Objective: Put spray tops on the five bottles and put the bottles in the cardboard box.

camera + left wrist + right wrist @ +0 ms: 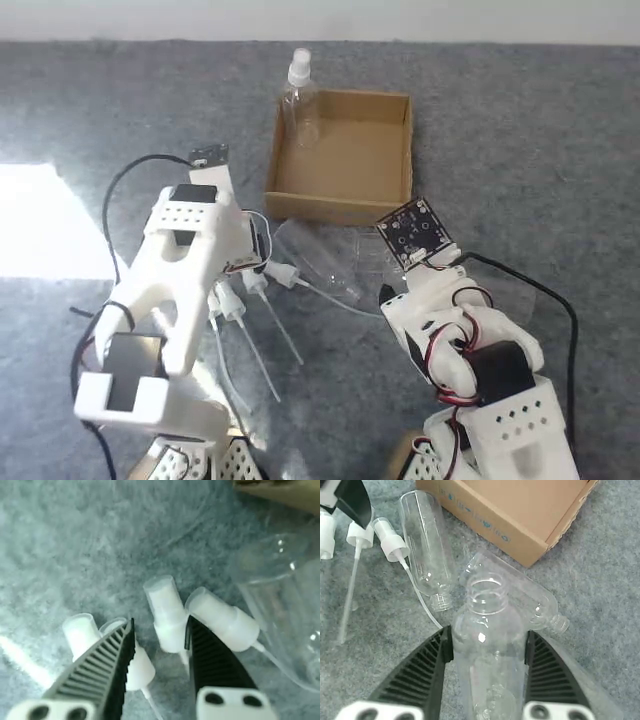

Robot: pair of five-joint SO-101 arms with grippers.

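My left gripper (160, 625) is open low over the table, its jaws on either side of a white spray top (166, 611). Other spray tops (223, 621) lie beside it, dip tubes trailing across the table (258, 350). My right gripper (488, 635) is shut on a clear bottle (487, 625) with an open neck, tilted up in front of the cardboard box (520, 515). Three more uncapped bottles (426, 555) (525, 587) lie on the table before the box (345, 160). One bottle with a spray top (300, 100) stands in the box's far left corner.
The grey table (520, 130) has free room right of the box and along the far edge. A bright patch of light (40, 230) falls on the left side. Black cables (115, 200) loop near each arm.
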